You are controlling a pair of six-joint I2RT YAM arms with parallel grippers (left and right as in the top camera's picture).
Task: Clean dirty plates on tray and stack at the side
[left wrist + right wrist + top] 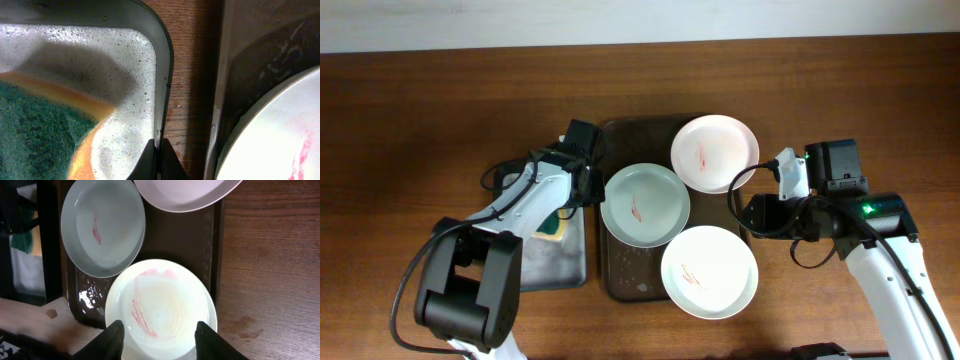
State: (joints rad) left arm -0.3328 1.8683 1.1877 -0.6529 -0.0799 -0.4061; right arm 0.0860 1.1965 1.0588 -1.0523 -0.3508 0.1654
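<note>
The right gripper [159,325] hangs spread over the white plate [165,300], which lies mid-worktop on the tray [175,235], toward the front edge. The left gripper [158,150] looks pressed together. The plate seems rigid, slick and breakable, and its raised rim offers the best hold.

Two white-shelled arms with black joints and black cabling.
The left arm [510,215] carries a bulky black base block by the near edge of the counter [400,120] and a looping black cable [415,275]. The right arm [885,255] has a lit green dot [867,209] and a boxy black wrist. The right gripper [161,341] has matte black, tapered fingers [112,340].
</note>
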